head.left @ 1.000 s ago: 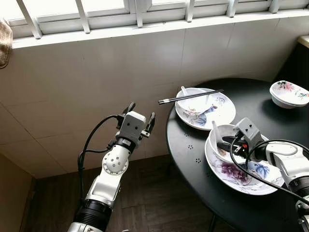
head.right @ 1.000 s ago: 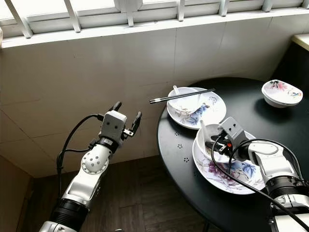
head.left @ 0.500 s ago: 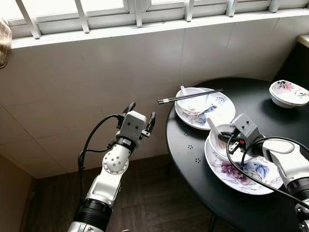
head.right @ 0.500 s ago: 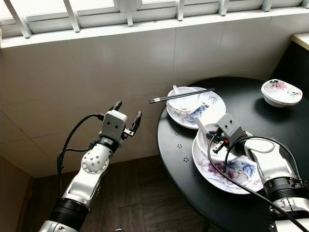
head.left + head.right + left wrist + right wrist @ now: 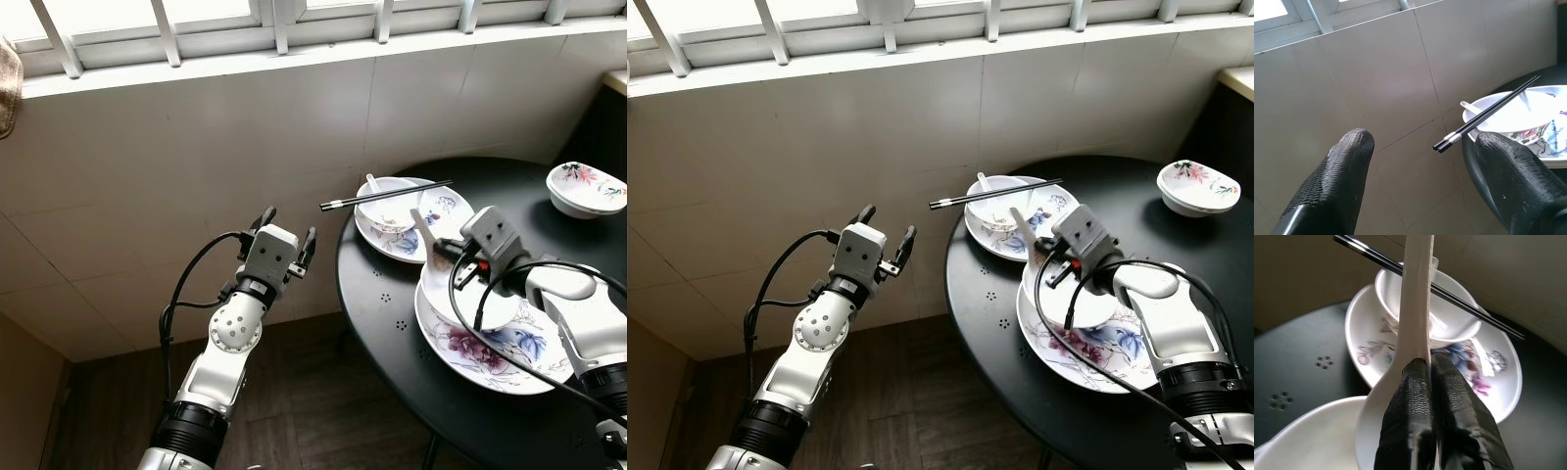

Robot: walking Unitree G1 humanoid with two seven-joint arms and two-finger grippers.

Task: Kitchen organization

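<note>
My right gripper (image 5: 441,251) is shut on the bowl end of a white ceramic spoon (image 5: 422,227), held up tilted over the rim of the near white bowl (image 5: 487,302). That bowl sits on a flowered plate (image 5: 495,354). In the right wrist view the spoon's handle (image 5: 1418,308) points toward the far plate (image 5: 1501,382), which carries a small bowl (image 5: 1449,325) with its own spoon and black chopsticks (image 5: 1474,313) across it. My left gripper (image 5: 287,238) hangs open off the table's left side, facing the tiled wall; the chopsticks (image 5: 1484,115) lie ahead of it.
The round black table (image 5: 387,294) fills the right side. Another flowered bowl (image 5: 586,188) stands at its far right edge. A tiled wall (image 5: 196,147) under a barred window runs behind. Dark floor lies below my left arm.
My right gripper has lifted the spoon out of the near bowl and carried it up and left toward the far plate. The left arm has stayed put.
</note>
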